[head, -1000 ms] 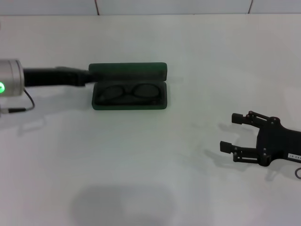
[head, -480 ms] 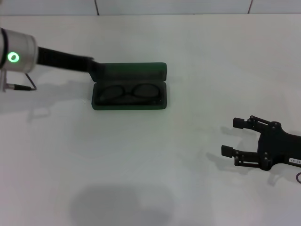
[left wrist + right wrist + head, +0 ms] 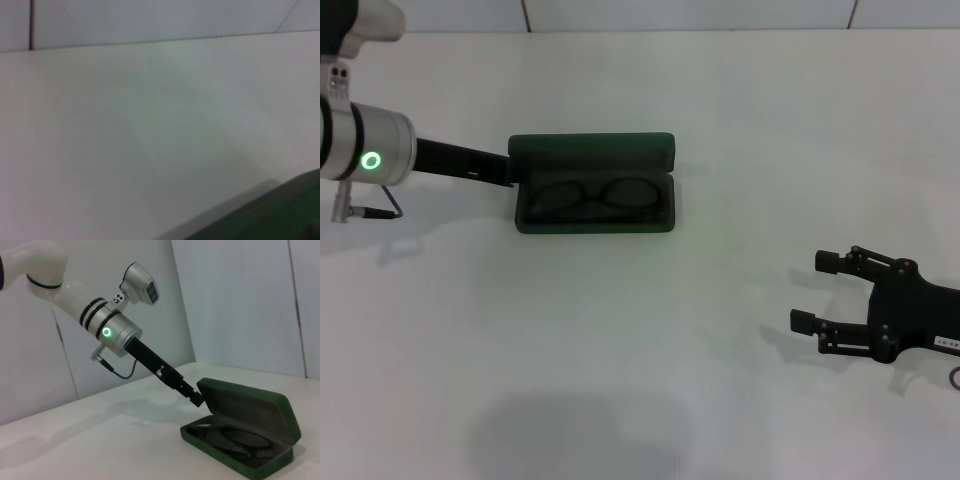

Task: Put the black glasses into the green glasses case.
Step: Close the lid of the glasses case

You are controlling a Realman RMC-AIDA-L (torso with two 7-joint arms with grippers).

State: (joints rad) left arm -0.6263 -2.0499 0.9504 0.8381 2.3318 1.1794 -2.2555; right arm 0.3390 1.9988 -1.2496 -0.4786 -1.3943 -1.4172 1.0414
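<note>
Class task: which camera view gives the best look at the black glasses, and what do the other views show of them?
The head view: it looks down into the open green case, showing both lenses of the black glasses lying inside. The right wrist view shows them low and side-on within the case. The left wrist view shows only a green edge, no glasses.

black glasses [image 3: 596, 196] lie folded inside the open green glasses case [image 3: 594, 185].

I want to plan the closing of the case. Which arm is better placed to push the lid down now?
Probably the left. The left gripper sits at the lid end of the green glasses case, with the black glasses inside. The right gripper rests open, far away.
</note>
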